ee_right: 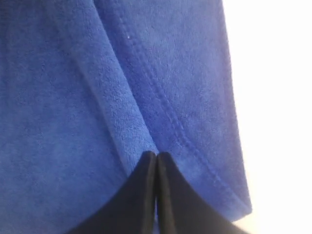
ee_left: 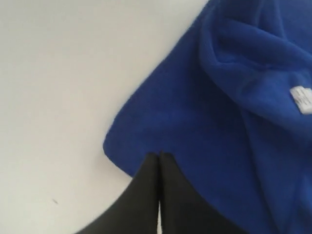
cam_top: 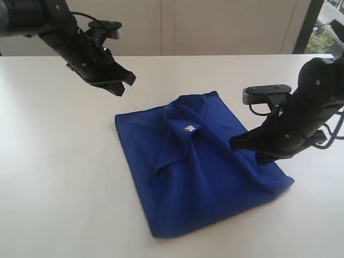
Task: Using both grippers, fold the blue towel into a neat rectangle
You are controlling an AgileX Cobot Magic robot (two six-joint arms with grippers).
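Note:
The blue towel lies folded over on the white table, a loose rumpled flap on top with a small white label showing. My left gripper hangs in the air above and behind the towel's far left corner, shut and empty; in its wrist view the black fingertips meet over the towel's corner. My right gripper is low over the towel's right side, shut, its tip at or just above the cloth. In the right wrist view its tips meet over a stitched hem, nothing between them.
The white table stretches bare to the left and front of the towel. A pale wall runs behind the table's far edge, with a dark window frame at the back right.

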